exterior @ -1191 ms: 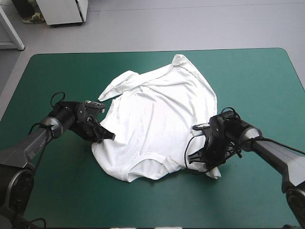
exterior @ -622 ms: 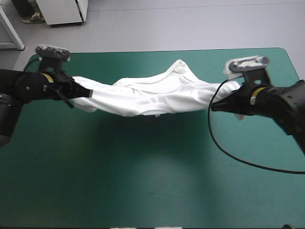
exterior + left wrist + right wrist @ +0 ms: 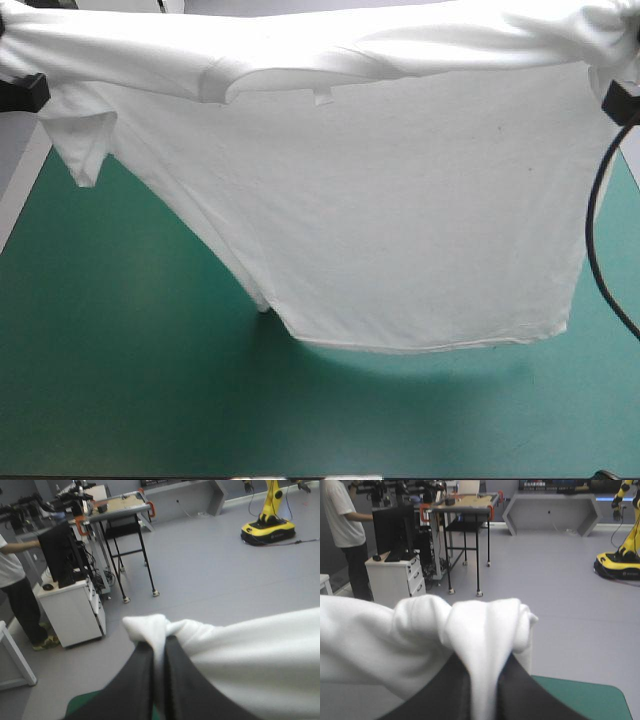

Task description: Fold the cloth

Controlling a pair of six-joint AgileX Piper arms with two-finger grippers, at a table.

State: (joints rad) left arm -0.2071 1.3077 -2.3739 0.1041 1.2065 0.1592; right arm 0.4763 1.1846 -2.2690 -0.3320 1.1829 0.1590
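We see the T-shirt (image 3: 400,200) held up in the air above the table (image 3: 120,400). It is stretched wide from above the table's left edge to above its right edge, hanging as one broad white sheet that hides the table's far half in the high view. On the left gripper (image 3: 159,642) the black fingers (image 3: 135,680) are all but closed. Only a thin slit is left between them, with a bunched fold of the shirt pinched in it and bulging past the tips. On the right gripper (image 3: 485,657) the black fingers (image 3: 530,695) are likewise nearly closed, clamping a thick rolled wad of white fabric that swells out beyond the tips. Both grippers are well above the table, looking level across it, and a bit of teal-green cover shows below each. The shirt's top edge runs taut between the two grips. The collar (image 3: 270,85) sits along that edge, left of the table's middle, with a small tab (image 3: 320,97) beside it. One short sleeve (image 3: 85,150) dangles loose toward the table's left edge. The hem (image 3: 420,347) hangs lowest, over the middle and right part of the table, and slants up toward the left edge. A soft shadow (image 3: 400,375) lies on the cover on the table's near side of the hem. We cannot tell whether the hem touches the table or hangs just clear of it. The near strip and left part of the table show bare cover.
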